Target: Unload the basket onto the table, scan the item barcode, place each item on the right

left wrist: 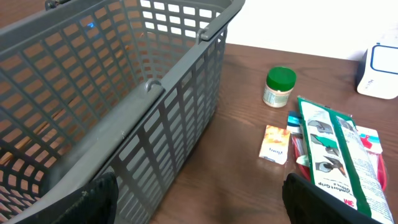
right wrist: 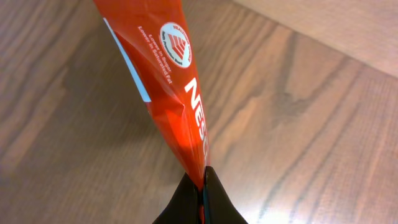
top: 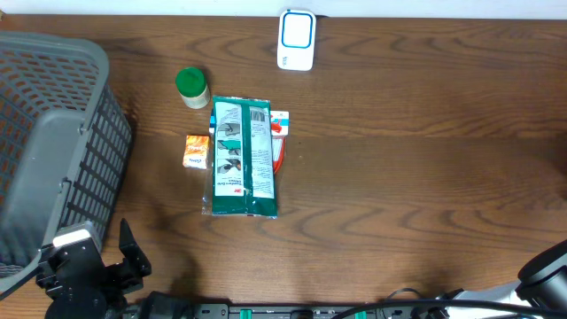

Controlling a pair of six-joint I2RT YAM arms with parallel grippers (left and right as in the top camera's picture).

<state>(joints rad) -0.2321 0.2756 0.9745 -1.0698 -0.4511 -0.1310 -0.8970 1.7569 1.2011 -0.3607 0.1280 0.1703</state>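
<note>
Red sachet [right wrist: 163, 74] hangs pinched in my closed right end effector [right wrist: 202, 179] over the near right corner of the surface [top: 425, 177], left end effector [left wrist: 199, 205] open and empty; next I bring its barcode to the scanner [top: 297, 40] at the far edge.

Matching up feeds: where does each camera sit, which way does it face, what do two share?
Overhead: above the table, facing straight down; left arm, right arm at bottom edge.
Left wrist: raised, facing across at basket; left gripper open, fingers in bottom corners.
Right wrist: facing down at table; right gripper shut on red packet.
Shared, overhead and left wrist: basket, jar, green packet, scanner.
</note>
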